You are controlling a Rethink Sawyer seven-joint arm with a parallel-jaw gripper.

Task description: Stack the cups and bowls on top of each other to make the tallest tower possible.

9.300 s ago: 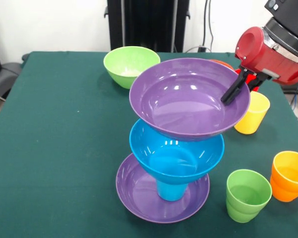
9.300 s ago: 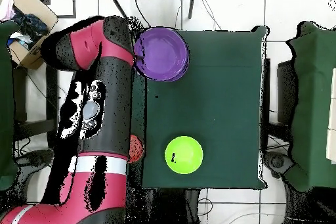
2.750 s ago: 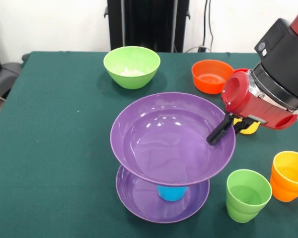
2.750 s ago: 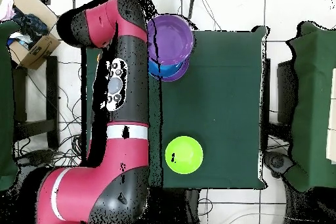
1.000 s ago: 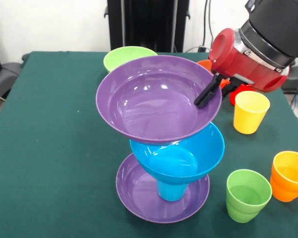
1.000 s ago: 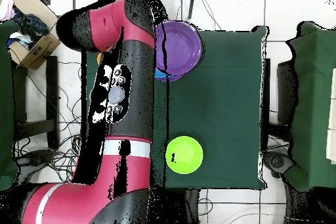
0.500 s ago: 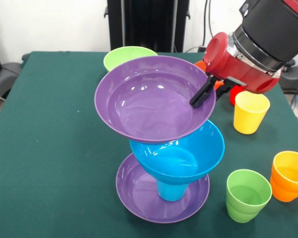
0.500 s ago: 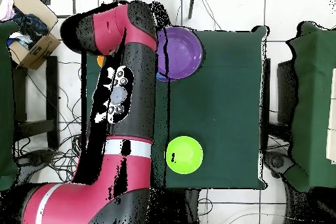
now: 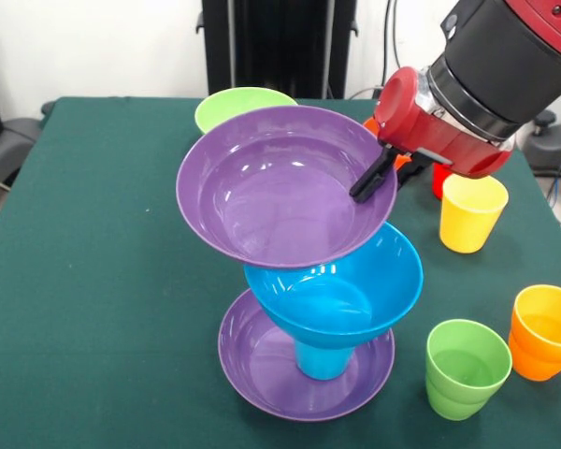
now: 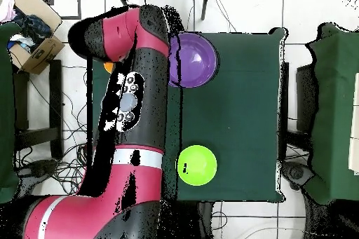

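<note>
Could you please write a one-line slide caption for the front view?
Claw grips the tilted wide purple plastic bowl by its rim above the deep blue plastic bowl.

Open table left of tower

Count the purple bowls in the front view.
2. One purple bowl is the tower's base on the table; the other purple bowl is tilted atop the blue bowl, held at its rim by the tool.
</note>
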